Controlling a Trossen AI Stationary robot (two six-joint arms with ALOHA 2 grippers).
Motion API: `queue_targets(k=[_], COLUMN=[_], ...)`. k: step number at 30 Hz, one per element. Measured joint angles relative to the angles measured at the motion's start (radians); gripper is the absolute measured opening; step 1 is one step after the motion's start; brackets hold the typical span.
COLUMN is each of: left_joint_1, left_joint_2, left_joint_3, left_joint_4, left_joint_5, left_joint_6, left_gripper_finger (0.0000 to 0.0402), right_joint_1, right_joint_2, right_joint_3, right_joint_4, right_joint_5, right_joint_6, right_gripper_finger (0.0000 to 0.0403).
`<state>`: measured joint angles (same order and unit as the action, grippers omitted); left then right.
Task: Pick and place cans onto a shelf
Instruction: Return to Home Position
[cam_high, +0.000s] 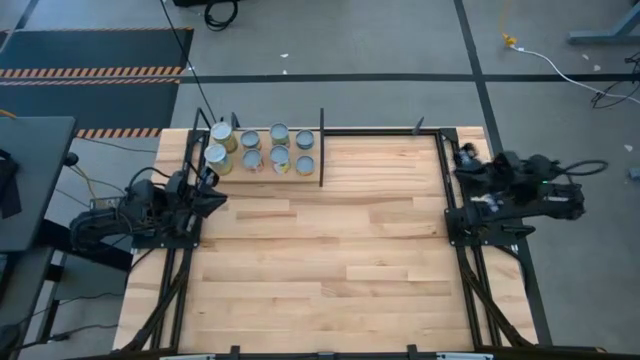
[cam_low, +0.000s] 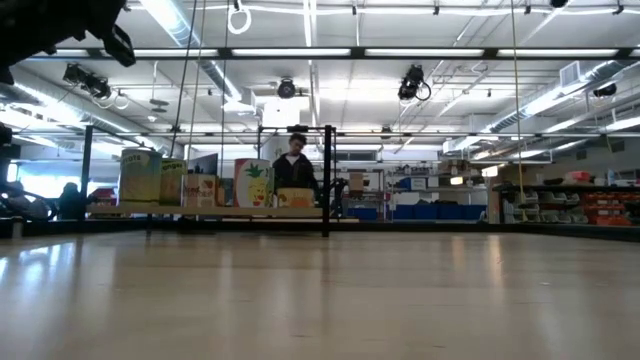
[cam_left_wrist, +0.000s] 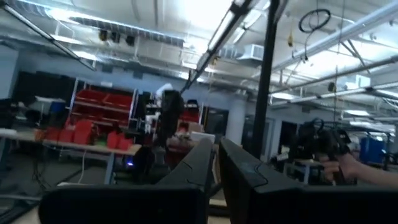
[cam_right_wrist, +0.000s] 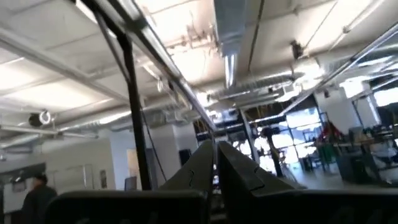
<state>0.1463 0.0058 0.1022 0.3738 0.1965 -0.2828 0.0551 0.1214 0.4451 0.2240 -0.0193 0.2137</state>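
No can is lying on the near planks of the bench (cam_high: 330, 260). At mid-depth the two arms are sitting folded over the side frames, the left arm (cam_high: 160, 210) at the left edge and the right arm (cam_high: 510, 195) at the right edge. The parked pose seems meant to keep the working area clear.

The left pincer (cam_left_wrist: 216, 149) is pointing up into the room with its fingers closed on nothing. The right pincer (cam_right_wrist: 215, 149) is doing the same, probably because there is nothing left to carry.

At the far left, all eight cans (cam_high: 279, 136) are standing upright on the shelf (cam_low: 220, 211), well apart from both pincers. They are sitting in two rows of four, each just beside its neighbour, and a black rod (cam_high: 321, 148) is bounding the right end. The even rows suggest deliberate alignment, so that every can fits on the narrow board. Beyond the shelf, a person (cam_low: 295, 165) is standing in the room. The stocking looks complete.
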Motion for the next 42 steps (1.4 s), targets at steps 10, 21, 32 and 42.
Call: queue_targets(k=[10, 21, 32, 42], left_joint_1=[0.002, 0.002, -0.039, -0.045], left_joint_2=[0.009, 0.098, 0.125, 0.134], left_joint_3=[0.001, 0.001, 0.001, -0.044], left_joint_4=[-0.18, -0.231, -0.234, -0.263], left_joint_5=[-0.051, -0.207, -0.239, -0.312], left_joint_6=[-0.01, -0.048, 0.028, 0.088], left_gripper_finger=[0.0036, 0.0036, 0.0036, 0.0036], right_joint_1=[0.0, 0.003, 0.002, 0.0], right_joint_2=[-0.065, -0.041, -0.115, -0.112], right_joint_3=[-0.018, -0.323, -0.438, -0.438], right_joint_4=[-0.403, -0.178, 0.03, -0.211], right_joint_5=[0.181, 0.096, -0.164, 0.024], right_joint_6=[0.207, 0.215, -0.089, -0.161], right_gripper_finger=[0.0029, 0.0029, 0.0029, 0.0029])
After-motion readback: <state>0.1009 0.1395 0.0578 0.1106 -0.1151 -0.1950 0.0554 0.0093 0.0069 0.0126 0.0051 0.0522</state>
